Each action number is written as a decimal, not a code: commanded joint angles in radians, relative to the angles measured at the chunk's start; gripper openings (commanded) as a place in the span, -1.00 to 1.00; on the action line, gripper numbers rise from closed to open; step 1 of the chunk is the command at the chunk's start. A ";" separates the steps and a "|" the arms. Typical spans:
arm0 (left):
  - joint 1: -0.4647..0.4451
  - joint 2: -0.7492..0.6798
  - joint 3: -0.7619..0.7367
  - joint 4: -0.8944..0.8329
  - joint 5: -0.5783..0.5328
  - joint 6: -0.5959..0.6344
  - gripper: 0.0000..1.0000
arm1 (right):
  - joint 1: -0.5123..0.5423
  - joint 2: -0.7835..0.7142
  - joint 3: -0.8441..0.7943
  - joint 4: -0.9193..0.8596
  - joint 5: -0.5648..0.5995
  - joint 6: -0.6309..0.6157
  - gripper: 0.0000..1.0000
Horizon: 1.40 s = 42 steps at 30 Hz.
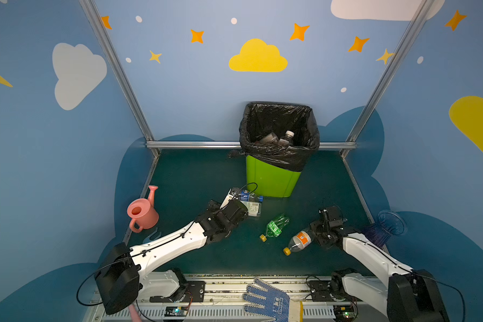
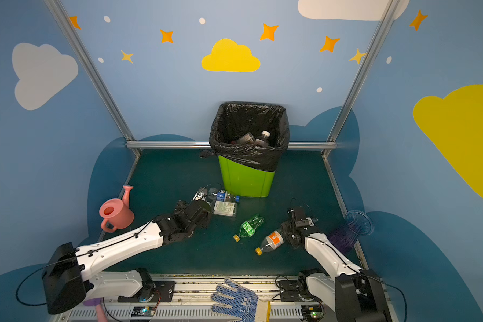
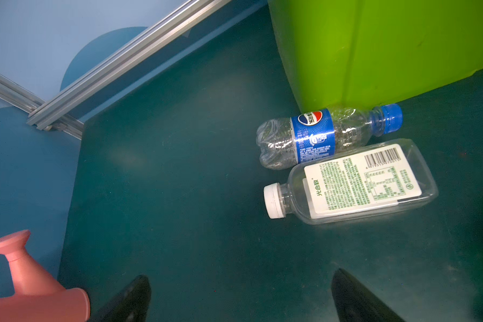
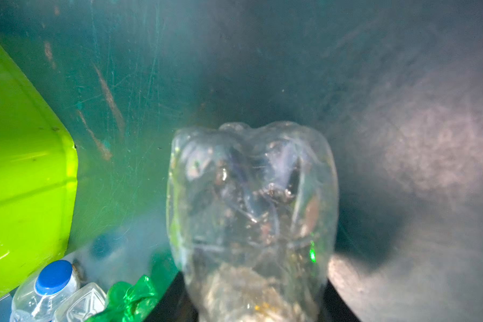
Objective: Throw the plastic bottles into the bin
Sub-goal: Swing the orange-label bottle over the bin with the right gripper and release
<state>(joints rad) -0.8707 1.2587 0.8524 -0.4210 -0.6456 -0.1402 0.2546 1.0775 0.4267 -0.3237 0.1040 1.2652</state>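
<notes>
The lime-green bin (image 1: 271,178) with a black bag stands at the back; a few bottles (image 1: 279,138) lie inside it. My right gripper (image 4: 251,292) is shut on a clear orange-label bottle (image 1: 299,241) lying on the mat, gripped at its base end (image 4: 251,195). A crushed green bottle (image 1: 275,227) lies just left of it. A blue-label bottle (image 3: 318,136) and a flat white-label bottle (image 3: 357,181) lie side by side at the bin's foot. My left gripper (image 3: 241,278) hangs open and empty over bare mat, short of that pair.
A pink watering can (image 1: 142,213) stands at the left edge. A ribbed blue-purple vase (image 1: 385,227) sits at the right edge behind my right arm. A blue dotted glove (image 1: 268,301) lies on the front rail. Aluminium frame rails (image 1: 195,144) bound the mat.
</notes>
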 commanded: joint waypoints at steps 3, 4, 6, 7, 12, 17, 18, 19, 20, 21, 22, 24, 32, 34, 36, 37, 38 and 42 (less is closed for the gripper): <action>0.000 -0.012 -0.015 -0.012 -0.019 -0.026 1.00 | -0.031 -0.054 0.084 -0.013 0.001 -0.117 -0.25; -0.001 -0.013 -0.019 -0.007 -0.017 -0.029 1.00 | -0.040 -0.062 0.102 -0.002 -0.004 -0.159 -0.23; 0.005 -0.015 -0.034 0.012 -0.005 -0.042 1.00 | -0.070 -0.074 0.168 0.009 -0.036 -0.247 -0.23; 0.011 -0.016 -0.044 0.021 0.008 -0.049 1.00 | -0.090 -0.074 0.206 0.015 -0.065 -0.291 -0.22; 0.057 -0.013 -0.078 0.050 0.085 -0.098 1.00 | -0.199 -0.016 0.605 -0.075 -0.251 -0.593 -0.17; 0.115 -0.007 -0.095 0.053 0.127 -0.157 1.00 | -0.278 0.039 1.127 -0.211 -0.331 -0.814 -0.16; 0.133 -0.011 -0.103 0.060 0.146 -0.170 1.00 | -0.290 0.039 1.221 -0.218 -0.319 -0.839 -0.15; 0.148 -0.016 -0.110 0.066 0.159 -0.183 1.00 | -0.299 0.037 1.286 -0.214 -0.301 -0.856 -0.13; 0.164 -0.022 -0.119 0.074 0.175 -0.195 1.00 | -0.304 0.030 1.354 -0.196 -0.279 -0.872 -0.12; 0.180 -0.028 -0.125 0.079 0.191 -0.204 1.00 | -0.308 0.022 1.401 -0.171 -0.262 -0.883 -0.11; 0.189 -0.033 -0.129 0.082 0.199 -0.210 1.00 | -0.309 0.017 1.431 -0.146 -0.253 -0.890 -0.11; 0.204 -0.043 -0.134 0.083 0.210 -0.214 1.00 | -0.309 0.011 1.478 -0.090 -0.244 -0.880 -0.11; 0.210 -0.075 -0.138 0.069 0.221 -0.220 1.00 | -0.169 0.278 1.483 0.127 -0.368 -0.717 -0.18; 0.210 -0.084 -0.141 0.070 0.223 -0.231 1.00 | -0.066 0.478 1.653 0.009 -0.378 -0.805 -0.15; 0.210 -0.095 -0.147 0.068 0.221 -0.238 1.00 | -0.002 0.746 1.997 -0.227 -0.444 -0.897 -0.05; 0.210 -0.102 -0.147 0.064 0.219 -0.240 1.00 | 0.021 0.858 2.214 -0.373 -0.418 -0.941 0.08; 0.210 -0.112 -0.147 0.054 0.216 -0.241 1.00 | 0.042 0.971 2.459 -0.506 -0.372 -0.991 0.29; 0.210 -0.163 -0.169 0.042 0.194 -0.248 1.00 | 0.038 0.946 2.525 -0.519 -0.280 -0.995 0.87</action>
<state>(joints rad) -0.6636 1.1309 0.7006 -0.3542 -0.4320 -0.3721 0.2981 2.2250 2.9192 -0.7109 -0.2276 0.3325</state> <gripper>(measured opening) 0.998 0.929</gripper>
